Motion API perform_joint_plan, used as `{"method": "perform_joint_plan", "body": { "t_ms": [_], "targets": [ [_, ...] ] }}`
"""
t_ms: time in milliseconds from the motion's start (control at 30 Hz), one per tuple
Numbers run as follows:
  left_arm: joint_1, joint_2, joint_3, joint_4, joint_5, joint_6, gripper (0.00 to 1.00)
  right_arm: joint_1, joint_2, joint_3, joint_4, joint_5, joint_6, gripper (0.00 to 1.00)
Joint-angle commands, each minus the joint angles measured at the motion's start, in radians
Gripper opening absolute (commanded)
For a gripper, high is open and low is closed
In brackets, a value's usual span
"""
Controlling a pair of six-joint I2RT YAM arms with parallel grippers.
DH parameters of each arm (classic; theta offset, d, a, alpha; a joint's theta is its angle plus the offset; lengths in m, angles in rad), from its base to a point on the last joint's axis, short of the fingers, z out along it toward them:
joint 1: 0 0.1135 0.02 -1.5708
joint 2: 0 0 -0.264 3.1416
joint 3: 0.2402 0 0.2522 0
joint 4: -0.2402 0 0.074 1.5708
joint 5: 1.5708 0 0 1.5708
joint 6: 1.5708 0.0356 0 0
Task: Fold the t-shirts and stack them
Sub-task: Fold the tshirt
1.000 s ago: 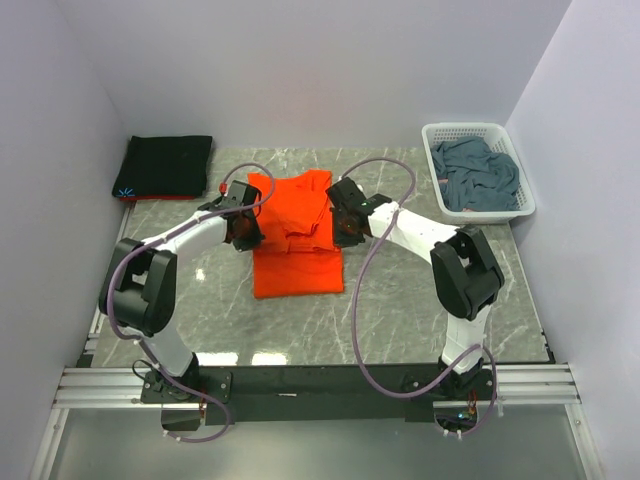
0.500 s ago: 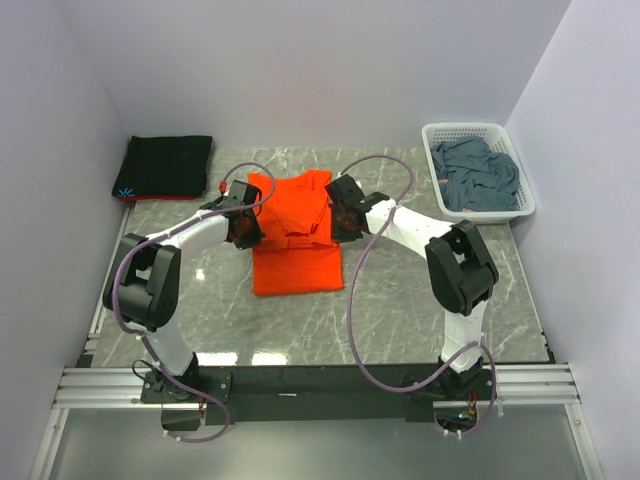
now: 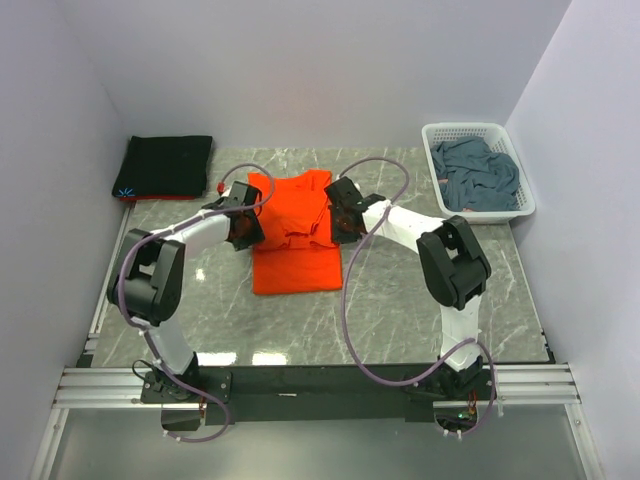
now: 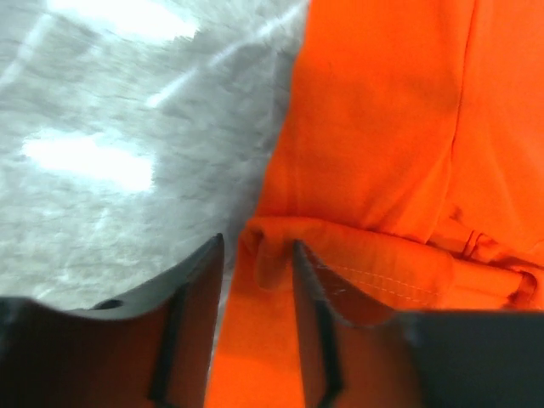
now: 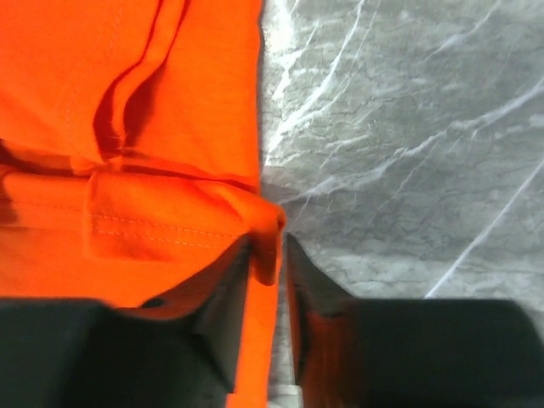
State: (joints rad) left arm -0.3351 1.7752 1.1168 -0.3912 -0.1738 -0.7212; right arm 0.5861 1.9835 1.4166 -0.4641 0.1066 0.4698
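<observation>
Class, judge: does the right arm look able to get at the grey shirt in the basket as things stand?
Probably yes: the grey shirt lies in an open-topped basket on that arm's side, nothing between. First the right gripper must clear the orange shirt between its fingers.

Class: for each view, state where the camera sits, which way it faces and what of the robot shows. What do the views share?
Top external: above and behind the arms, facing down and forward onto the grey marbled table; both arms show.
Left wrist: on the left arm, facing down at the bright orange cloth t-shirt's left edge; its dark fingers show.
Right wrist: on the right arm, facing down at its right edge; its fingers show.
Shared: all see that t-shirt and table.
</observation>
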Motion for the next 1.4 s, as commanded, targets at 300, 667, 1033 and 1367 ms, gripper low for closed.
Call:
{"method": "perform_joint_plan", "body": {
  "t_ms": [300, 667, 1033, 1367],
  "targets": [
    [-0.103, -0.374, -0.072, -0.086, -0.037, -0.104, 0.63, 0.020, -0.278, -0.139, 0.146, -0.077, 0.000, 0.33],
    [-0.277, -0.284, -0.213, 0.072, 0.066, -0.132, 0.18, 0.096, -0.201, -0.228, 0.309, -0.153, 0.052, 0.12],
    [-0.285, -0.145, -0.281, 0.071, 0.086, -0.129, 0.14, 0.104, -0.055, -0.199, 0.375, -0.117, 0.035, 0.11],
    [-0.285, -0.154, -0.354, 0.072, 0.152, -0.129, 0.13, 0.054, 0.059, -0.039, 0.343, -0.028, -0.058, 0.11]
  ]
}}
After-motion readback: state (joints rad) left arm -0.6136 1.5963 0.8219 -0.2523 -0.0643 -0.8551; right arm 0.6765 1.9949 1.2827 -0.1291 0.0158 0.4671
